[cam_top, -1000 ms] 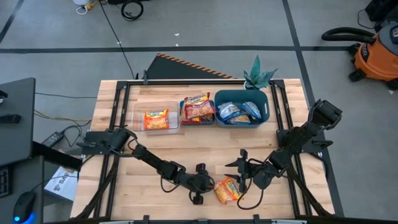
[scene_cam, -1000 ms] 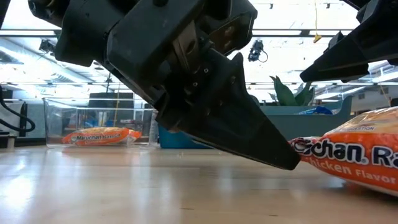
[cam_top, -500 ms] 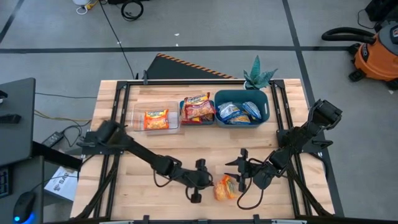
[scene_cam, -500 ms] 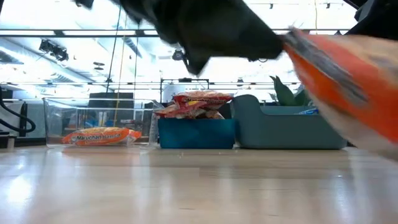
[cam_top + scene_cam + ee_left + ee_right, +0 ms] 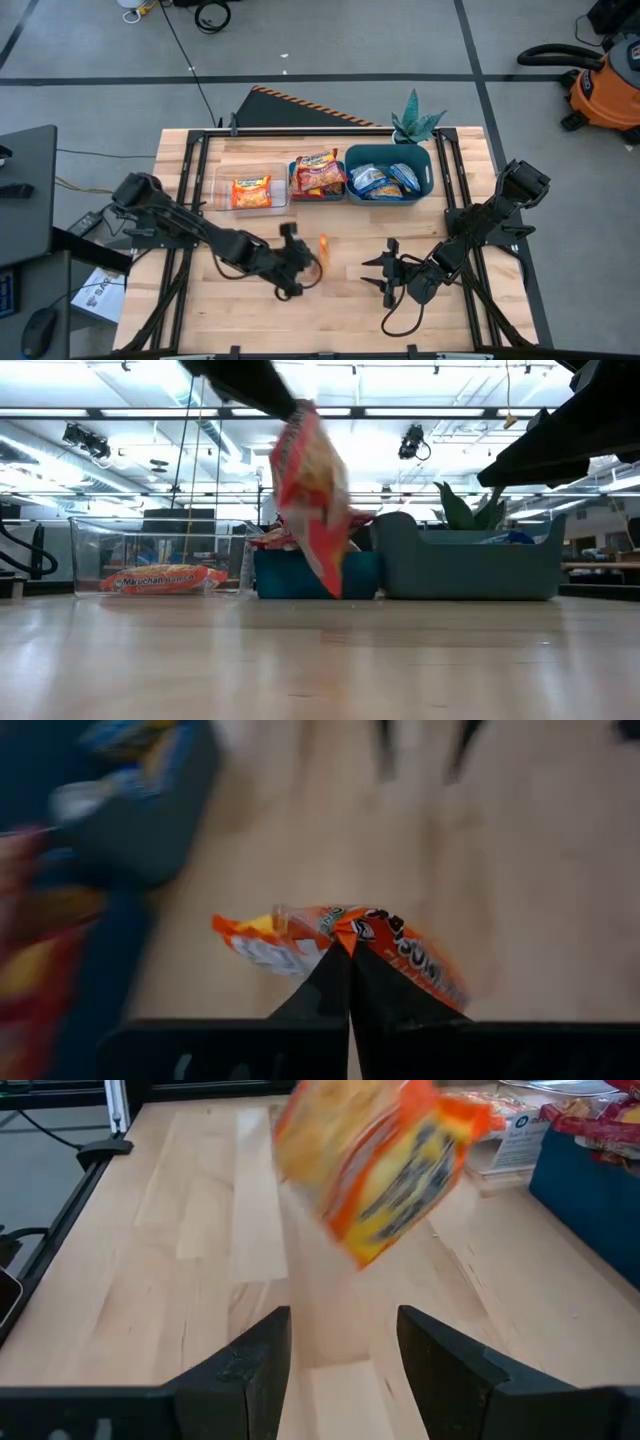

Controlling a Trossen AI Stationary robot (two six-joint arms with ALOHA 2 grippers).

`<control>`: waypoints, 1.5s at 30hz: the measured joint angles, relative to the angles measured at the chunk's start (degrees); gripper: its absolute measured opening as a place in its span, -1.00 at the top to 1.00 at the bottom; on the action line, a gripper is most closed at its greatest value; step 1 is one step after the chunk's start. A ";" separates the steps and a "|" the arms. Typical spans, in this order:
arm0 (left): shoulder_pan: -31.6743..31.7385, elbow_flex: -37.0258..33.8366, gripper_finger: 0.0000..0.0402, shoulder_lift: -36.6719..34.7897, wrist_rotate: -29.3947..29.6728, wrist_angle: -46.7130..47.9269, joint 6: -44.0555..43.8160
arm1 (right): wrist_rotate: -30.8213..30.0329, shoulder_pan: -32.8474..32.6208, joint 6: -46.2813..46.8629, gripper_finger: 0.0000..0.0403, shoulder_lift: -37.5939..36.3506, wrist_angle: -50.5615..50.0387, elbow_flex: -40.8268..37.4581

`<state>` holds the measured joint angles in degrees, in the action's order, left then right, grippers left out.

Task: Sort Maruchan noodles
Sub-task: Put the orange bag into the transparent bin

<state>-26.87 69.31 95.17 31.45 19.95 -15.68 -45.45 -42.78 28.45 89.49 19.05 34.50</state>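
Observation:
My left gripper [image 5: 312, 256] is shut on an orange-yellow Maruchan packet [image 5: 323, 250] above the middle of the table. That packet also shows in the low view [image 5: 312, 495] and the right wrist view [image 5: 372, 1162]. My right gripper [image 5: 386, 271] waits open on the right, near the table; its fingers [image 5: 248, 1372] stand apart to the right of the packet. One orange packet [image 5: 251, 192] lies in the clear bin. Red-orange packets [image 5: 318, 172] are piled in the small blue bin. Blue-silver packets [image 5: 385, 179] fill the teal bin. My left gripper pinches the orange-yellow packet between its two shut fingers [image 5: 338, 982], at the packet's crinkled edge [image 5: 352, 932]. The fingers come from the table's left. The packet is lifted clear of the table and hangs tilted below the hold, its lower end [image 5: 330, 575] free.
Along the far edge stand a clear bin [image 5: 225, 186], a small blue bin [image 5: 318, 195] and a teal bin [image 5: 426, 172]. A small green plant [image 5: 415, 122] sits behind the teal bin. Bare wood [image 5: 330, 310] lies between the grippers and the near edge.
My left gripper has picked the orange-yellow packet up from the table near the near edge. It has risen and moved toward the far edge and the left, toward the bins. The packet, flat before, now hangs lifted clear. My right gripper has kept still.

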 joint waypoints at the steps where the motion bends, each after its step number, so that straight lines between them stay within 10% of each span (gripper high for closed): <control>1: 0.00 -0.32 0.99 -1.34 1.74 2.21 -0.44 | 0.01 -0.01 -0.02 0.06 0.00 0.14 0.00; 13: 0.40 -8.73 0.99 -18.28 20.28 18.58 -11.62 | 0.04 0.00 -0.10 0.06 0.00 0.89 0.04; 31: 8.72 -30.66 0.97 -34.99 39.18 17.89 -27.22 | -0.42 0.00 -1.62 0.06 0.00 1.66 0.02; 45: 19.75 -33.23 0.95 -34.86 34.60 -6.11 -5.10 | -0.57 1.12 -3.64 0.06 0.02 2.34 0.00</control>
<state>-7.12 36.07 60.31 66.05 13.84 -20.78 -46.02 -41.67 24.81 89.52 21.39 34.50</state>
